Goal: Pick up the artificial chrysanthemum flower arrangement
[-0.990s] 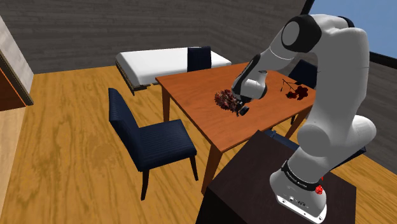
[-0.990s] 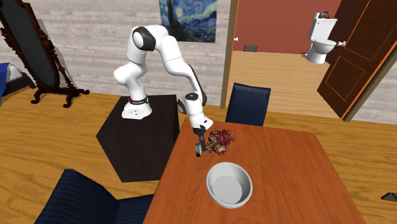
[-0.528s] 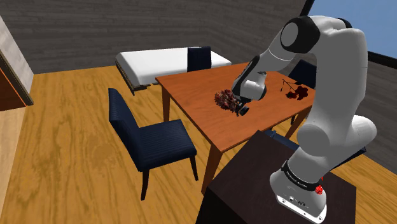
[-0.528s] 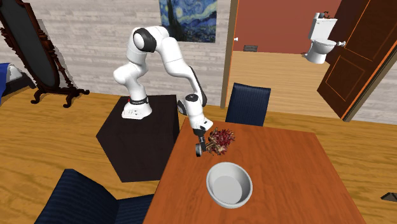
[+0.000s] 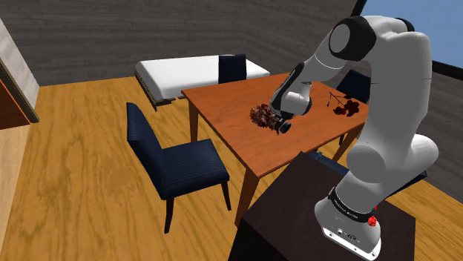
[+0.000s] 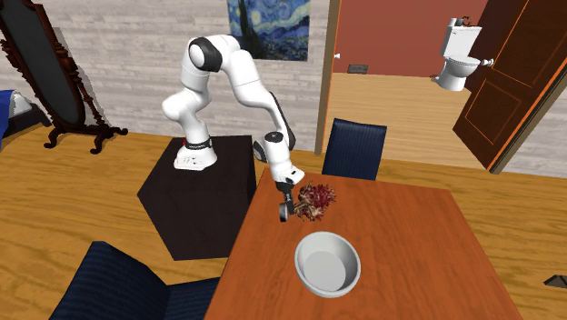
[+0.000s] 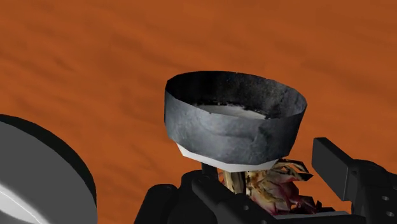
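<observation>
White arm (image 5: 386,81) reaching over the reddish-brown counter (image 5: 222,111). Grey bowl (image 6: 313,241) resting on the counter. Chrysanthemum arrangement (image 6: 316,200), seemingly lying on its side, sits on the counter at the bowl's 12 o'clock in the second exterior view, with its dark pot (image 7: 232,121) just beyond the fingertips. Tool (image 7: 257,168) clasps the blooms from both sides.

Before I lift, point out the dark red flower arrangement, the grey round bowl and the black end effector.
dark red flower arrangement (image 6: 317,199): second exterior view, blooms.
grey round bowl (image 6: 327,266): second exterior view, inner floor.
black end effector (image 5: 280,123): shoulder view, tip.
</observation>
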`<state>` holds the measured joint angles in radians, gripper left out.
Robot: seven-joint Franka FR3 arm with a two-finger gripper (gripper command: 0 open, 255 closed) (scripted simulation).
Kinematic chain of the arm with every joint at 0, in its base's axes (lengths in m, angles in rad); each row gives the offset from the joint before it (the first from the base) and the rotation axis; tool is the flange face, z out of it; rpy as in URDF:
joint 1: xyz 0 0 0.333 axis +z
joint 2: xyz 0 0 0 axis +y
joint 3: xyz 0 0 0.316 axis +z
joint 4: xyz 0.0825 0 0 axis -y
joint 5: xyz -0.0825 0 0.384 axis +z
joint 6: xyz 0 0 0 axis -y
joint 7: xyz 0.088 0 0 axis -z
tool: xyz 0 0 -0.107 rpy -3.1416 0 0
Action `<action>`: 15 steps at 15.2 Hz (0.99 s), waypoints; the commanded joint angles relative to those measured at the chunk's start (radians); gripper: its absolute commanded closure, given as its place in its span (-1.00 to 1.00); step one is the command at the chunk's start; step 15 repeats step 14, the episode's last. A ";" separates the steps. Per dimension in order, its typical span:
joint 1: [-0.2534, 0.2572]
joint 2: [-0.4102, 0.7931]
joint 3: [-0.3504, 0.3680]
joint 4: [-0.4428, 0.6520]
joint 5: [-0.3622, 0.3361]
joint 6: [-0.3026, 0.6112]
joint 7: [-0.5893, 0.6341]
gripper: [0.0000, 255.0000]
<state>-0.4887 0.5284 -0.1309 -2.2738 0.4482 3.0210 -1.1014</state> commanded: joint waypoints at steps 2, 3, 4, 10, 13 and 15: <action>0.024 -0.038 -0.030 -0.011 -0.015 -0.028 0.015 1.00; 0.033 -0.051 -0.041 -0.015 -0.021 -0.038 0.021 1.00; 0.043 -0.064 -0.052 -0.019 -0.028 -0.049 0.028 1.00; 0.098 -0.143 -0.120 -0.039 -0.079 -0.112 0.072 1.00; 0.117 -0.171 -0.143 -0.044 -0.101 -0.135 0.091 1.00; 0.117 -0.171 -0.143 -0.044 -0.101 -0.135 0.091 1.00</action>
